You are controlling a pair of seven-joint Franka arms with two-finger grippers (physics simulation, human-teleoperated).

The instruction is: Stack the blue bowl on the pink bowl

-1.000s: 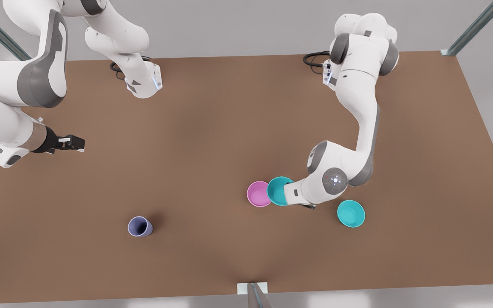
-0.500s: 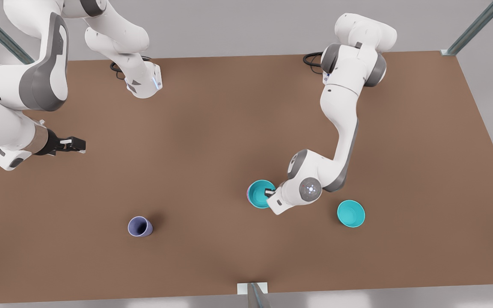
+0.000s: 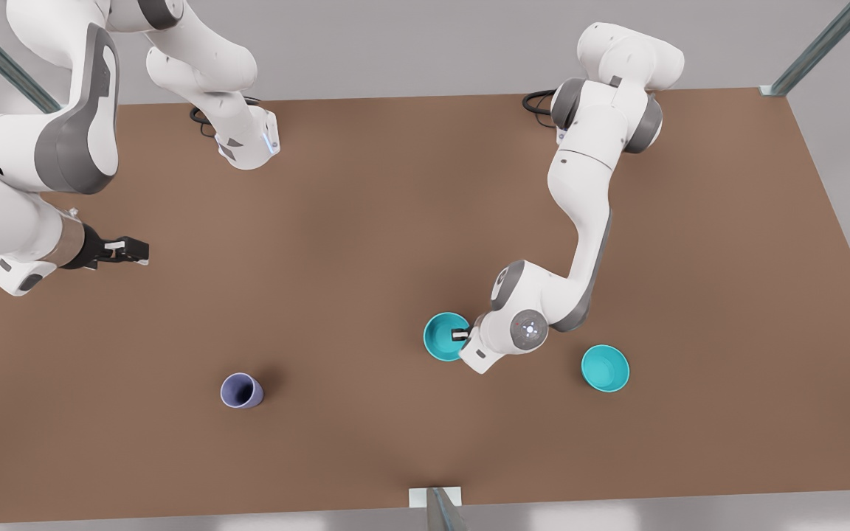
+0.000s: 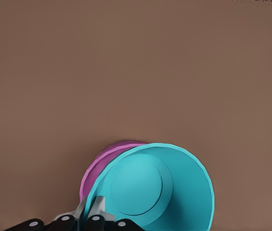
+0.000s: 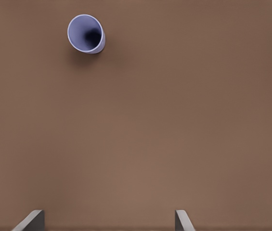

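In the front view, the left gripper (image 3: 461, 334) sat at the three o'clock edge of the blue bowl (image 3: 445, 337), its fingers pinched shut on that rim, one inside the wall and one outside as far as I could judge. The blue bowl covered the pink bowl from this angle, so the stack looked lined up but not yet let go. A second teal bowl (image 3: 605, 367) lay well apart at about four o'clock from the pair, and a lavender cup (image 3: 240, 390) stood far off toward eight o'clock on the brown table (image 3: 366, 221). The right gripper (image 3: 127, 250) waited near the table's nine o'clock edge, away from everything. In the left wrist view, the blue bowl (image 4: 157, 190) appeared plain, smooth and teal, with a flat round floor and flaring walls; the pink bowl (image 4: 108, 161) peeked out as a crescent at its ten o'clock side, so the two were probably not quite concentric, though the tilt of this camera made that hard to settle. The likely failure was a release while off-centre: the blue bowl could seat crooked or ride on the pink rim, and a sideways pull on withdrawal could drag both light bowls. In the right wrist view, the fingers (image 5: 30, 221) stood wide apart and held nothing, with the lavender cup (image 5: 86, 33) toward eleven o'clock.
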